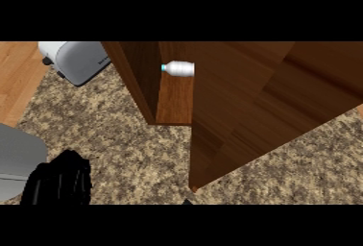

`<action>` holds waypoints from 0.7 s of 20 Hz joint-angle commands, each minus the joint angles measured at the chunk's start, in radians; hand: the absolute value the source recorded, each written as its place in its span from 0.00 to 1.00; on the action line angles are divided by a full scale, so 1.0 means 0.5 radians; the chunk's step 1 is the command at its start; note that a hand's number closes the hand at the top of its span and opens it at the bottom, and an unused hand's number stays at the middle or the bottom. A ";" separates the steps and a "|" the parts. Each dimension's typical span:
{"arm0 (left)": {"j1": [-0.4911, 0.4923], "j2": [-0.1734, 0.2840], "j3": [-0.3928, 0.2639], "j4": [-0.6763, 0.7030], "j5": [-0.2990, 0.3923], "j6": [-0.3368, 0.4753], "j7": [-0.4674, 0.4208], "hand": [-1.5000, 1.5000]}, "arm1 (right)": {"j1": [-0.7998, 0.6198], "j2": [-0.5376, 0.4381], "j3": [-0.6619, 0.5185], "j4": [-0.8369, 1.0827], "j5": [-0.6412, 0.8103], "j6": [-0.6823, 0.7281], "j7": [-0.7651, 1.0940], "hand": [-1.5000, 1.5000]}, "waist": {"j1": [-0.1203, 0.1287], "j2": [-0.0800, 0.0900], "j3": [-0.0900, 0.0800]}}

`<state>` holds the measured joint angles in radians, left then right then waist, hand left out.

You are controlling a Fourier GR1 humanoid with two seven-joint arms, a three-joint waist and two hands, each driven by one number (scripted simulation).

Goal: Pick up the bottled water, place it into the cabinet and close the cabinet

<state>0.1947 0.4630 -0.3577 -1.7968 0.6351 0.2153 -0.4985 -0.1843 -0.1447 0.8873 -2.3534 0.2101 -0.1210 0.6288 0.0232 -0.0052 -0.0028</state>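
nearest, lower left: left hand (60, 178), fingers straight and relaxed, holding nothing. right hand unseen. beyond — cabinet door (269, 115) swung open; farther in, bottled water (178, 68) lying on the cabinet (174, 103) shelf. placement apparently done — closing the door remains.

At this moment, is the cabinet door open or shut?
Open. The cabinet door swings out over the counter, leaving the shelf exposed with the bottled water lying inside.
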 commanded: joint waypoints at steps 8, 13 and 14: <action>0.260 0.187 0.216 -0.032 0.158 -0.331 -0.084 1.00 | -0.727 0.272 -0.201 0.558 -0.066 -0.486 0.097 1.00 | 0.065 0.018 -0.002; 0.318 0.217 0.302 -0.067 0.186 -0.381 -0.091 1.00 | -0.966 0.282 -0.513 0.999 -0.433 -0.589 -0.057 1.00 | 0.054 0.025 0.004; 0.297 0.238 0.337 -0.060 0.200 -0.400 -0.072 1.00 | -1.002 0.284 -0.605 1.067 -0.559 -0.532 -0.099 1.00 | 0.043 0.026 0.004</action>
<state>0.3209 0.5581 -0.2271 -1.8186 0.7112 0.0527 -0.5401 -0.5852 -0.0450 0.6981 -1.9900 0.0535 -0.3761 0.6328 0.0479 0.0050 -0.0021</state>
